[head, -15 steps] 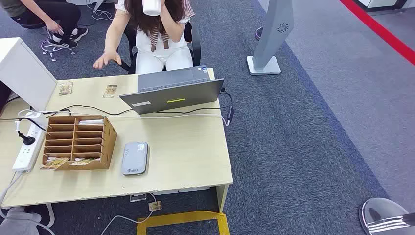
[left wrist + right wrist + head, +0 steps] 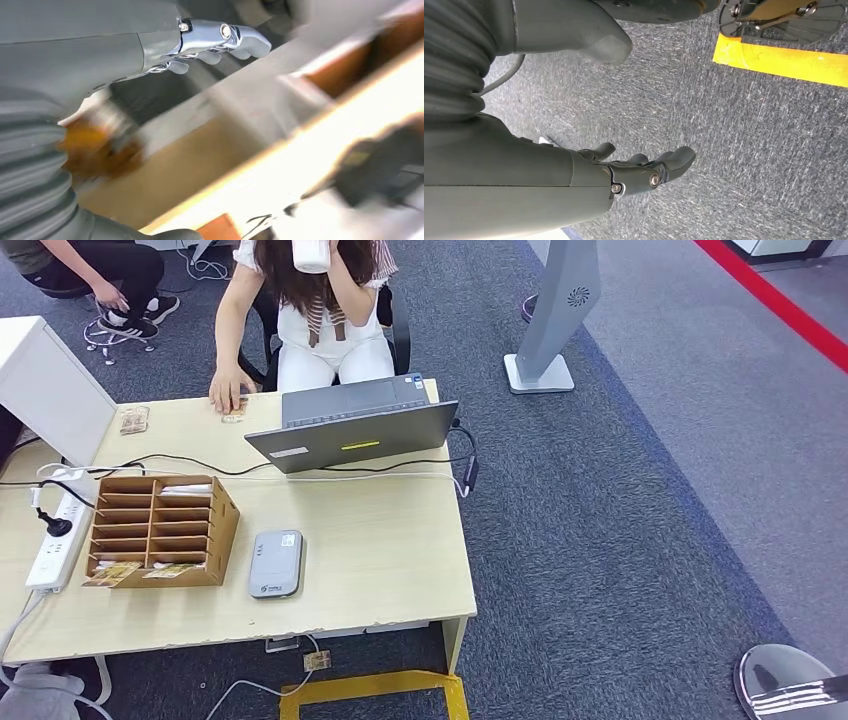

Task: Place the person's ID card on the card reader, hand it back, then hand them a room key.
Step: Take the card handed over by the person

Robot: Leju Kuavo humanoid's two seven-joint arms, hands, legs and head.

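Both of your hands hold nothing: the left hand (image 2: 220,42) and right hand (image 2: 644,167) have fingers loosely apart. You can see the person's hand (image 2: 228,392) resting on the ID card (image 2: 233,417) at the desk's (image 2: 400,570) far edge, well apart from the card reader (image 2: 275,563).

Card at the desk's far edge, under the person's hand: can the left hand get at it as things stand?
Probably not yet. The person's hand covers the card, and the left hand is still rising at the desk's near edge. The organizer and laptop also sit along the way.
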